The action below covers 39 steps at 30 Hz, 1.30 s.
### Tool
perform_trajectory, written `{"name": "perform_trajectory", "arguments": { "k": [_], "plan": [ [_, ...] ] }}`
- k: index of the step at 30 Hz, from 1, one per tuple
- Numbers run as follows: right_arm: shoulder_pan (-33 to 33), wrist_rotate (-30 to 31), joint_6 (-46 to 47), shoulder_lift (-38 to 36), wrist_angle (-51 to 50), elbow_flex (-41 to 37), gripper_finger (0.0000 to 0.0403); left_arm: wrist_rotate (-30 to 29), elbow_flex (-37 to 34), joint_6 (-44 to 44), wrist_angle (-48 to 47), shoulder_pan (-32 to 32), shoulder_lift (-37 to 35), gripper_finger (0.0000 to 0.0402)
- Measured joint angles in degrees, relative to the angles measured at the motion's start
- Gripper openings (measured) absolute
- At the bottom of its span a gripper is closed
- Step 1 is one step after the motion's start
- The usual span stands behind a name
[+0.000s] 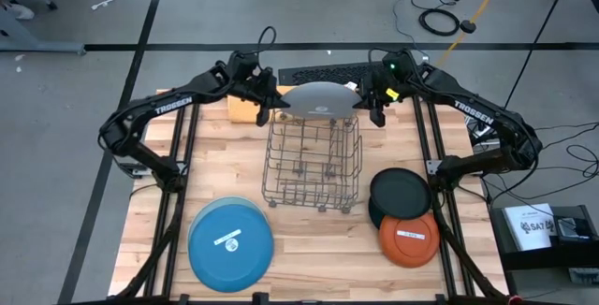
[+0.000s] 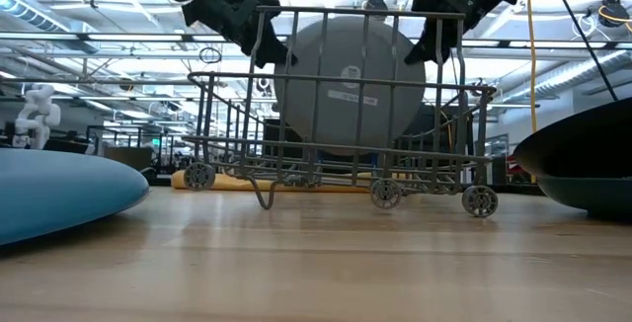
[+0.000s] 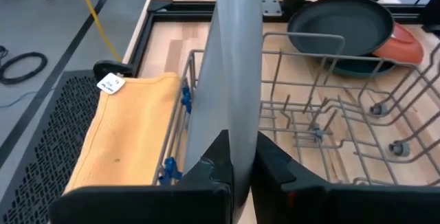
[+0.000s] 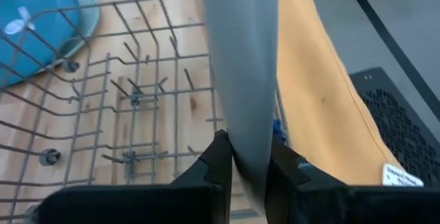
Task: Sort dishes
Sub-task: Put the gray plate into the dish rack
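We see both claws pinching grey plate (image 1: 319, 98) upright over rack's (image 1: 313, 169) far end: left claw (image 1: 263, 96) clamps one edge, right claw (image 1: 376, 94) the other.

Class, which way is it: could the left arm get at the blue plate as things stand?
Probably not yet. The left gripper and right gripper are both shut on the grey plate, held on edge over the rack. The blue plate lies uncovered at the front left, so only that grip stops it.
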Motion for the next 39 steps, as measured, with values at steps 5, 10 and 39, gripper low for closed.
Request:
{"name": "perform_trajectory", "arguments": {
  "k": [5, 10, 39],
  "plan": [
    [0.3, 2.2, 0.7, 0.4, -1.5, 0.0, 0.0038, -0.1, 0.0, 0.0, 0.3, 0.3, 1.1, 0.0016],
    [0.8, 4.2, 1.5, 1.1, -1.9, 0.0, 0.0038, -0.3, 0.0, 0.0, 1.1, 0.3, 1.6, 0.0017],
    [1.2, 9.7, 6.1, 1.6, 1.2, 0.0, 0.0127, -8.1, 0.1, -6.0, 1.1, -0.1, 1.6, 0.0118]
  ]
}}
